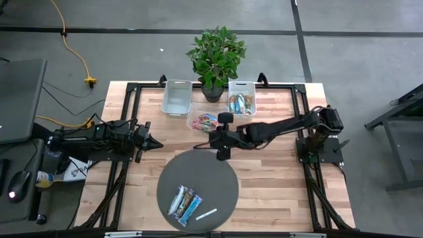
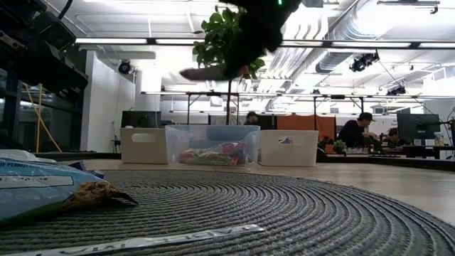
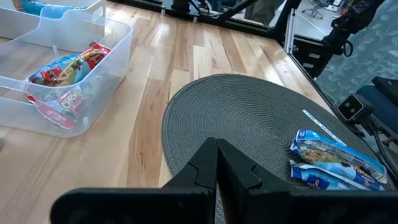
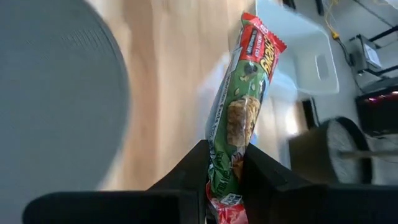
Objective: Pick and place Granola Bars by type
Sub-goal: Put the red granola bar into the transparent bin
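My right tool (image 4: pixel 225 177) is clamped on a green-and-red granola bar (image 4: pixel 239 118), which sticks out past the fingers; seen from above, this tool (image 1: pixel 221 147) hangs just off the far edge of the round grey mat (image 1: pixel 218 175), between the mat and the clear middle bin (image 1: pixel 192 123). That bin already holds a heap of red-wrapped bars (image 3: pixel 65 71), so I judge the bar in my grip belongs there and only needs carrying across and letting go. Beyond the mat, the white bin (image 1: pixel 176 99) on the far left looks empty, while the white bin (image 1: pixel 232 99) on the far right holds several bars (image 1: pixel 242 104). My left tool (image 1: pixel 151 141) waits off the mat's left edge, its fingers pressed together on nothing. Still lying on the mat's near side are two or three light blue bars (image 1: pixel 185 203) and a thin white strip (image 1: pixel 206 214). So I reckon the sorting is well along: one bar in transit and the blue ones left.
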You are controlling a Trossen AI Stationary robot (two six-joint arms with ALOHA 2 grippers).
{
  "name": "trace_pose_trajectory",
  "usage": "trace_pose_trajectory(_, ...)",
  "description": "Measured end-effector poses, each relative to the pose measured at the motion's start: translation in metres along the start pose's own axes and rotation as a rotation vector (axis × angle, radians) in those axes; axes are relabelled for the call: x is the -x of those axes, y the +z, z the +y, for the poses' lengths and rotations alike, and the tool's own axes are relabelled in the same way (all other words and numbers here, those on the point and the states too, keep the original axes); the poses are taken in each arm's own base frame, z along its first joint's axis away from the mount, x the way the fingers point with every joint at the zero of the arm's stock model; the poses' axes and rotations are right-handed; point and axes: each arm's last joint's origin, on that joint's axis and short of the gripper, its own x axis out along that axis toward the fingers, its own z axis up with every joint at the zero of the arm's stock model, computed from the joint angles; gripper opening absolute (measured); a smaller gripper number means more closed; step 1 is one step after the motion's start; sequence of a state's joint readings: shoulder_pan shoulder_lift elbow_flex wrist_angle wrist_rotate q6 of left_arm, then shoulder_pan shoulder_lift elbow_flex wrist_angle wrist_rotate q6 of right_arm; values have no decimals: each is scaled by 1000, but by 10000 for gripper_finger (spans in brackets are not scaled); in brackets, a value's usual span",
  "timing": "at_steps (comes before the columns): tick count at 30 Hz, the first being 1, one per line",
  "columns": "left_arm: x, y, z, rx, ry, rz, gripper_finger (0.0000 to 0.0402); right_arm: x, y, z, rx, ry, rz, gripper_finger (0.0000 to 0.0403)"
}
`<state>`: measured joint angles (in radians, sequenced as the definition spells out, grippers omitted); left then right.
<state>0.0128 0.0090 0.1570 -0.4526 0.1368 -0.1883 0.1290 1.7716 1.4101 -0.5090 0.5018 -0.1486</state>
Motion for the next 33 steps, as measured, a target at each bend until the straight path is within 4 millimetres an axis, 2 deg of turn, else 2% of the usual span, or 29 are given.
trace_pose_trajectory(3,0,0,0,0,0,0,1,-8,-7,-14,52,-13,55,57)
trace_pose_trajectory(8,0,0,0,0,-1,0,1,-22,-17,-44,18,-30,113,57)
trace_pose_trajectory(14,0,0,0,0,-1,0,1,-41,-30,-77,-23,65,133,57)
trace_pose_trajectory(19,0,0,0,0,-2,0,1,-50,-38,-97,-16,201,94,57)
trace_pose_trajectory(23,0,0,0,0,-4,1,1,-53,-42,-106,-21,300,46,57)
trace_pose_trajectory(28,0,0,0,0,-4,0,1,-61,-43,-114,-55,321,9,57)
trace_pose_trajectory(33,0,0,0,0,-3,0,1,-79,-43,-107,-63,358,-19,57)
